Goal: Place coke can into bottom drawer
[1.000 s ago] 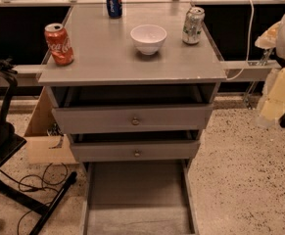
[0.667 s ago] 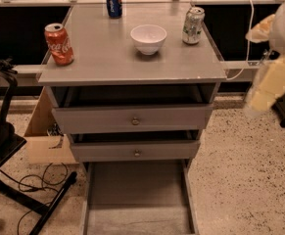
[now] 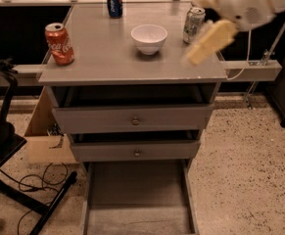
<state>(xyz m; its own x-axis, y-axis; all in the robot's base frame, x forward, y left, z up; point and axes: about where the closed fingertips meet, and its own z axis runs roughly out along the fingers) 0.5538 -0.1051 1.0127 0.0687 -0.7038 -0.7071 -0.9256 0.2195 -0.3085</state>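
Note:
The coke can (image 3: 59, 44) stands upright at the front left corner of the grey cabinet top (image 3: 107, 62). The bottom drawer (image 3: 137, 197) is pulled out and open at the foot of the cabinet, with nothing in it. My gripper (image 3: 193, 31) hangs over the right side of the cabinet top, in front of a white-green can (image 3: 195, 19). Its yellow fingers (image 3: 211, 40) are spread apart and hold nothing. It is far to the right of the coke can.
A white bowl (image 3: 149, 37) sits mid-top and a blue can (image 3: 114, 0) at the back. The two upper drawers (image 3: 134, 119) are slightly open. A black stand with cables (image 3: 14, 180) is on the floor at left, beside a cardboard box (image 3: 46, 141).
My arm has swung in from the right edge of the view to over the right side of the cabinet top. The cans, bowl and drawers have not moved.

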